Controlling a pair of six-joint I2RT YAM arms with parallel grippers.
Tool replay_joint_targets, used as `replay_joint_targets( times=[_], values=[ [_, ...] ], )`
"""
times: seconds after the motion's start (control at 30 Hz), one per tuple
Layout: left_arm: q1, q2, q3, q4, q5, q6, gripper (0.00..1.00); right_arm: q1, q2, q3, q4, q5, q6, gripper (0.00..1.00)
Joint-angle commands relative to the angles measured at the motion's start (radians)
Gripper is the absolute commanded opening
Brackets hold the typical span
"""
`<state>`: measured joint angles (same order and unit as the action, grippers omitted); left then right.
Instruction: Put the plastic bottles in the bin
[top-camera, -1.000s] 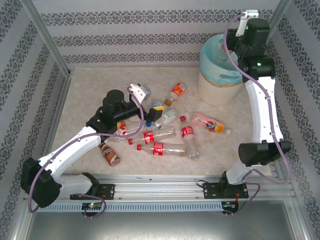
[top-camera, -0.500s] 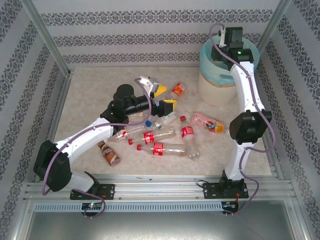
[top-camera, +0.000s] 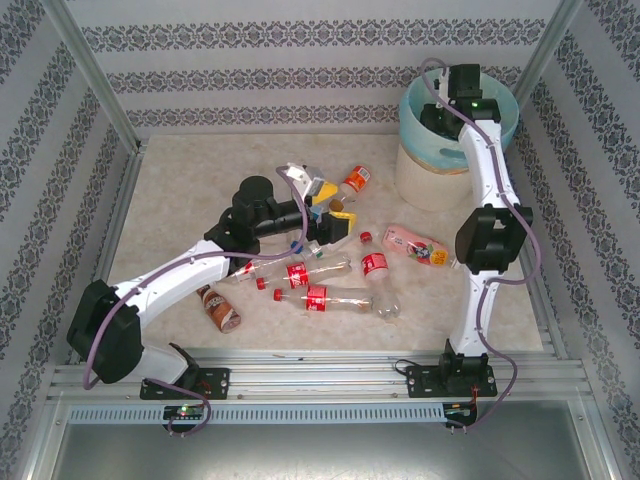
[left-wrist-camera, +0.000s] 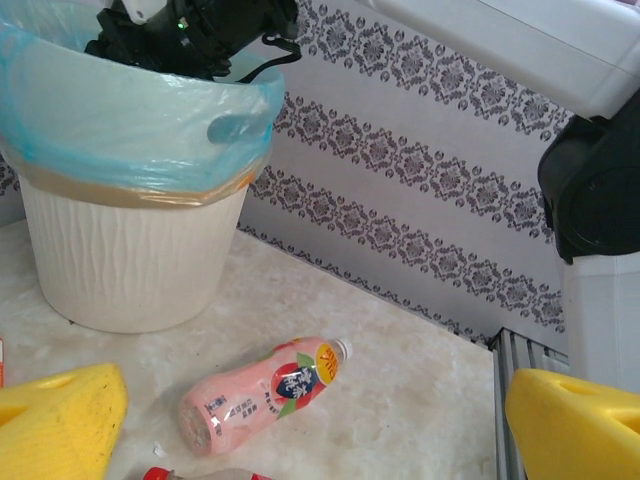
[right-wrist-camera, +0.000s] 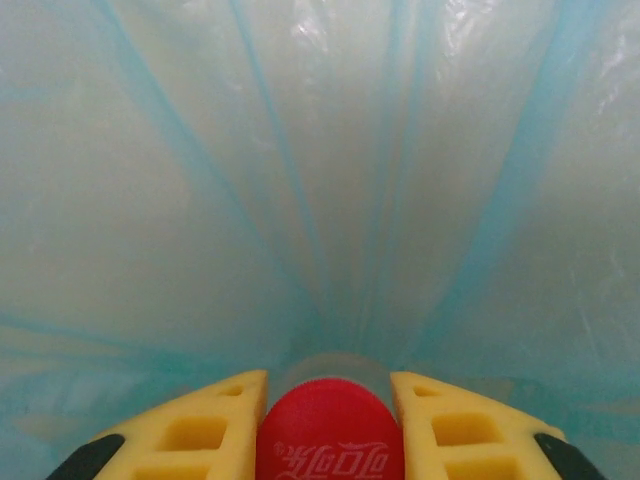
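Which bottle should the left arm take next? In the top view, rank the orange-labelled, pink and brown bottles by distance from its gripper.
From the left gripper:
1. Orange-labelled bottle, just beyond it, slightly right.
2. Pink bottle, farther right, mid-table.
3. Brown bottle, near edge, left side.

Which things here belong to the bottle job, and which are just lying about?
Job:
bin
red-capped bottle, held by the right gripper at the bin's mouth
pink bottle
red-labelled bottles
brown bottle
orange-labelled bottle

Not the job (fixtures, nothing loose):
patterned wall
aluminium rail
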<state>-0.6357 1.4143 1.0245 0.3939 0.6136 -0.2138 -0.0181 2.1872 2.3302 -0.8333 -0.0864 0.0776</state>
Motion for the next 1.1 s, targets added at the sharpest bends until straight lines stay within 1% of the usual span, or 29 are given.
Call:
replay_joint_targets(
  times=[0.0,0.03,0.1,0.17,0.27,0.4,0.47,0.53,0.63,0.73,0.83,0.93,1.0,1.07],
  values=[
    [-0.013,-0.047,-0.01,-0.024,0.009,0.048,0.97,-0.004,0.026,0.028,-0.057,-0.025,-0.009,0.07],
    [-0.012,-0.05,-0.01,-0.028,0.006,0.053,0.97,-0.004,0.028,0.035,-0.063,-0.026,-0.008,0.11],
    [-0.013,-0.059,-0.014,-0.035,-0.007,0.063,0.98,-0.003,0.028,0.062,-0.083,-0.036,0.0,0.17],
    [-0.013,-0.068,-0.015,-0.047,-0.024,0.073,0.98,-0.003,0.012,0.083,-0.088,-0.048,0.015,0.34],
    [-0.013,-0.087,-0.015,-0.068,-0.045,0.086,0.98,-0.004,-0.038,0.098,-0.071,-0.049,0.039,0.53],
    [-0.013,-0.125,-0.023,-0.085,-0.073,0.099,1.0,-0.003,-0.129,0.097,-0.038,-0.045,0.065,0.61],
    [-0.013,-0.153,-0.031,-0.09,-0.103,0.106,1.0,-0.004,-0.178,0.088,-0.024,-0.06,0.079,0.66],
    [-0.013,-0.174,-0.031,-0.108,-0.148,0.107,1.0,-0.004,-0.221,0.084,-0.02,-0.07,0.089,0.67],
    [-0.013,-0.207,-0.003,-0.19,-0.225,0.126,1.0,-0.002,-0.296,0.047,-0.004,-0.07,0.105,0.69],
    [-0.013,-0.243,0.028,-0.277,-0.314,0.143,1.0,0.002,-0.391,-0.052,0.053,-0.081,0.12,0.7],
    [-0.013,-0.287,0.057,-0.415,-0.414,0.13,0.98,0.022,-0.503,-0.187,0.109,-0.089,0.131,0.69],
    [-0.013,-0.36,0.047,-0.586,-0.528,0.074,0.94,0.09,-0.645,-0.366,0.197,-0.094,0.122,0.69],
    [-0.013,-0.416,0.03,-0.719,-0.61,0.015,0.92,0.166,-0.743,-0.516,0.281,-0.083,0.108,0.69],
    [-0.013,-0.474,0.018,-0.888,-0.718,-0.09,0.91,0.265,-0.837,-0.667,0.374,-0.05,0.08,0.71]
  ],
)
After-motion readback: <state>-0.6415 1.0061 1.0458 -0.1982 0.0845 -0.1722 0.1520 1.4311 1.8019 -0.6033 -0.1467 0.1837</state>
